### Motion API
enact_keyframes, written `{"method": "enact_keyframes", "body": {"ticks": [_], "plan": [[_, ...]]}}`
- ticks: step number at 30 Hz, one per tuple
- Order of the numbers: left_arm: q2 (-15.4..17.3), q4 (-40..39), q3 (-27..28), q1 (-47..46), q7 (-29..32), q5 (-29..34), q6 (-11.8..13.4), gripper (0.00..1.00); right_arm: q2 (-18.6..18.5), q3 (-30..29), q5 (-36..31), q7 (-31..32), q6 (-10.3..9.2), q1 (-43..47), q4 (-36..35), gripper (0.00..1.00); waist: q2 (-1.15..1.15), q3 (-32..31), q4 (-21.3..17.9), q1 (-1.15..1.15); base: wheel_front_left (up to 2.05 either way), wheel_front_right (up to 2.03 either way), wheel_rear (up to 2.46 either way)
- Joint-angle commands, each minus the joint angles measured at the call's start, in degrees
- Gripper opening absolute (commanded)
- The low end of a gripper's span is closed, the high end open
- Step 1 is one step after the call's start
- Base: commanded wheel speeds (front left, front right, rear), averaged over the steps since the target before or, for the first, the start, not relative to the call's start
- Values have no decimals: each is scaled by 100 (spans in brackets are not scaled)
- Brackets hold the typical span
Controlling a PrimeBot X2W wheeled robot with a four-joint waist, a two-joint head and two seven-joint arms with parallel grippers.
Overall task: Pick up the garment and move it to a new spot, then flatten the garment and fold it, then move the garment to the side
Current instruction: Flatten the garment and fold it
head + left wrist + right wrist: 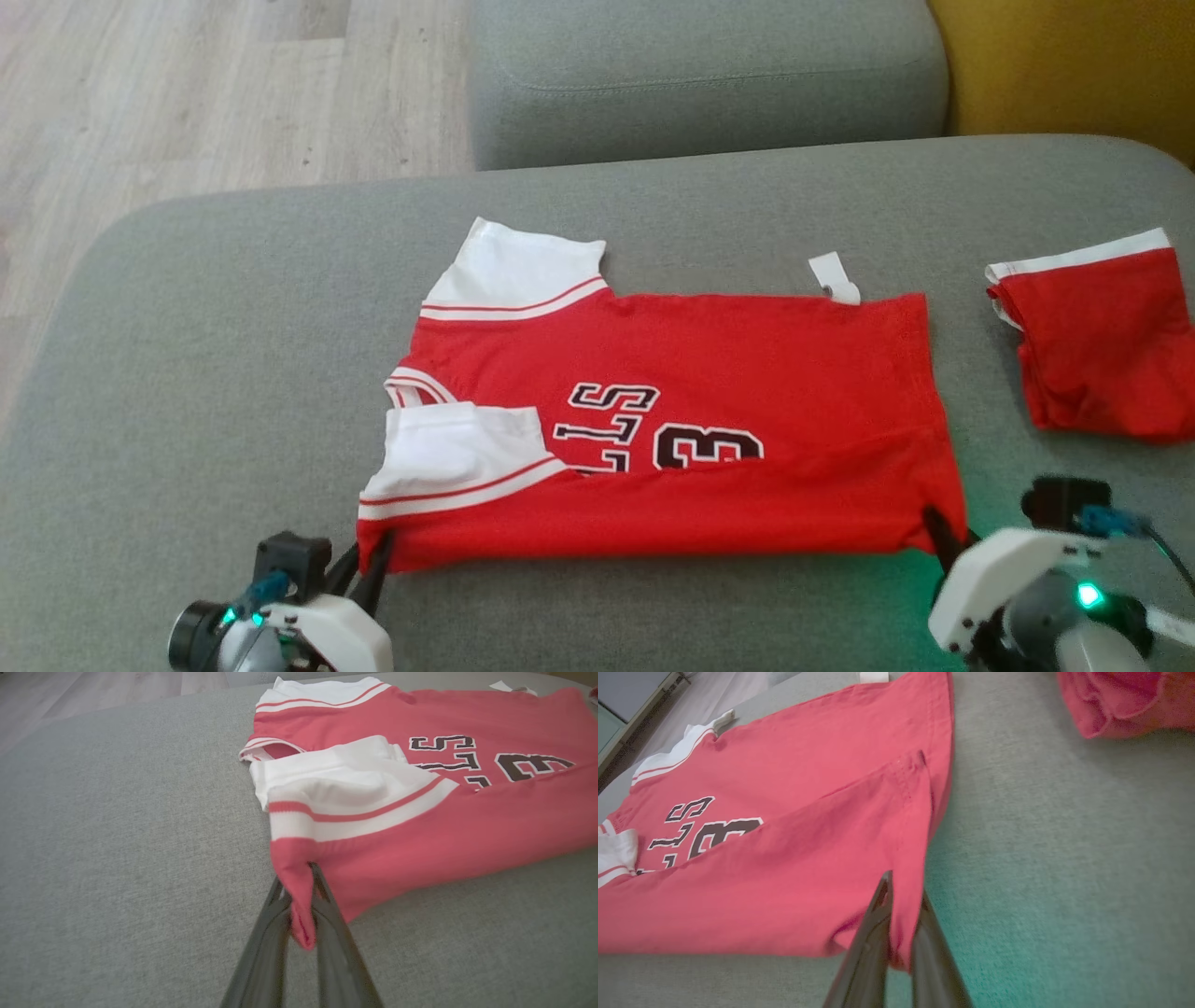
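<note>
The garment [709, 392] is judged light, limp and prone to sagging; left gripper [375, 558] is clamped on its shoulder corner; right gripper [936, 530] is clamped on its hem corner.

Matt cloth jersey [728, 373] (smooth knit) on rough-woven grey sofa [233, 373], beside pale wood floor [187, 93].

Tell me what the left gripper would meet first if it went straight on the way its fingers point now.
The left gripper is shut on a corner of the red shirt, so it would push that cloth first, probably bunching it toward the folded white sleeve; depth is unclear.
</note>
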Motion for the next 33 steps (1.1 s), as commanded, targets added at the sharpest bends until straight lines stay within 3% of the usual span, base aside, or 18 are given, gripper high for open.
{"method": "enact_keyframes", "body": {"ticks": [1, 2, 3, 16, 23, 30, 33], "plan": [[188, -206, 193, -217, -4, -14, 49, 47, -30, 3, -72, -16, -5, -144, -311, 92, 0, 9, -16, 2, 0, 0, 0], [190, -231, 190, -202, 29, -19, 66, 82, 7, -80, -132, -5, -5, -81, -411, 100, 0, 16, -25, 2, 0, 0, 0], [197, -253, 176, -195, 66, -14, 78, 100, 41, -148, -204, -3, -5, -36, -510, 100, 0, 24, -33, 2, 0, 0, 0], [263, -1223, 582, -771, -432, -104, 495, 100, 224, -288, -886, -911, -5, -371, -1472, 100, 0, 411, -183, 2, 0, 0, 0], [580, -1291, 400, -2032, -70, 112, 207, 100, 240, -119, -990, -1082, -5, -964, -1491, 100, 0, 982, -365, 2, 0, 0, 0], [1063, -539, -203, -3493, 738, 242, -114, 100, 243, 77, -1040, -1172, -5, -1628, -1407, 100, 0, 1546, -675, 2, 0, 0, 0], [1313, -180, -843, -4138, 1167, -40, -139, 100, 244, 172, -1019, -1221, -5, -1917, -1342, 100, 0, 1793, -842, 2, 0, 0, 0]]}}
